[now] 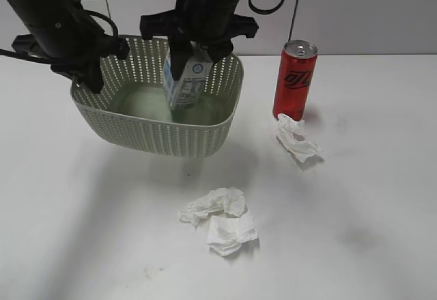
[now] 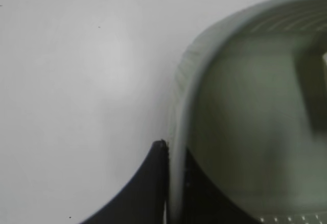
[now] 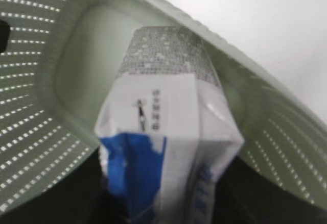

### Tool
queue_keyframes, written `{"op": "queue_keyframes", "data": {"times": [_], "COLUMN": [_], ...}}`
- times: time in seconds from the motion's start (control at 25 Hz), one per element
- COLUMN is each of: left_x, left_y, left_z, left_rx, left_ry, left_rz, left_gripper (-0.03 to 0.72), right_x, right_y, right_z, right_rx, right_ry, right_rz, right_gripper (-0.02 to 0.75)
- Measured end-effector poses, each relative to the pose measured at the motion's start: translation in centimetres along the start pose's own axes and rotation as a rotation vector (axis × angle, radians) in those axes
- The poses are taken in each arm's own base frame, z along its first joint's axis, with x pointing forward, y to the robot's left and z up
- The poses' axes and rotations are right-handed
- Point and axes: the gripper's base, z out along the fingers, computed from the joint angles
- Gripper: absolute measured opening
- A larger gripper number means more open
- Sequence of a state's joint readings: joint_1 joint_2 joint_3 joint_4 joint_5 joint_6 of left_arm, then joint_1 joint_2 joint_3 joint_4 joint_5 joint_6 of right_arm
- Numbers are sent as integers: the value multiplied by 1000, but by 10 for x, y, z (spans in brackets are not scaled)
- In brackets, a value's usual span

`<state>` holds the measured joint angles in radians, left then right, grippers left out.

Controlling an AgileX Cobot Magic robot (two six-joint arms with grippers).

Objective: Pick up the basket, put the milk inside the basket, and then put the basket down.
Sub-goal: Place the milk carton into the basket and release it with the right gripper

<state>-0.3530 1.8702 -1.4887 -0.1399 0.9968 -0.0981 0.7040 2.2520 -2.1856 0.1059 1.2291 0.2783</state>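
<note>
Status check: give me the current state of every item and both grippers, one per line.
basket: lifted off the table, tilted, left rim clamped by the left gripper.
milk: upright, lowered inside the basket, held at its top.
left gripper: shut on the basket rim.
right gripper: shut on the milk.
can: upright on the table, unopened as far as I can tell.
tissues: crumpled, lying on the table.

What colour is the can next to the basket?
Red with a black logo: the can, clearest in the exterior view.
</note>
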Motion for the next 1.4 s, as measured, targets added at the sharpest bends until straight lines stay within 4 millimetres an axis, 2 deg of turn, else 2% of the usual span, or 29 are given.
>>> {"op": "queue_keyframes", "data": {"times": [0.28,0.48,0.64,0.92,1.0,1.12,1.24,1.4], "left_x": [-1,-1,-2,-4,-4,-3,-3,-3], "left_y": [2,4,3,3,3,5,5,5], "left_z": [10,23,24,24,24,26,27,28], "left_rx": [-16,-19,-16,-14,-14,-30,-31,-29], "left_ry": [12,45,35,15,10,20,25,25], "left_rz": [6,0,-1,-1,-1,10,13,11], "left_gripper": [0,0,0,0,0,0,0,0], "right_x": [1,3,5,6,6,6,6,5], "right_y": [2,2,3,1,2,4,5,7], "right_z": [2,15,27,34,34,34,34,22], "right_rx": [10,2,-19,-11,-14,-36,-47,-57], "right_ry": [1,31,64,76,77,79,80,58], "right_rz": [-18,-25,-15,-25,-32,-30,-28,-32], "right_gripper": [300,300,300,300,336,488,600,635]}}
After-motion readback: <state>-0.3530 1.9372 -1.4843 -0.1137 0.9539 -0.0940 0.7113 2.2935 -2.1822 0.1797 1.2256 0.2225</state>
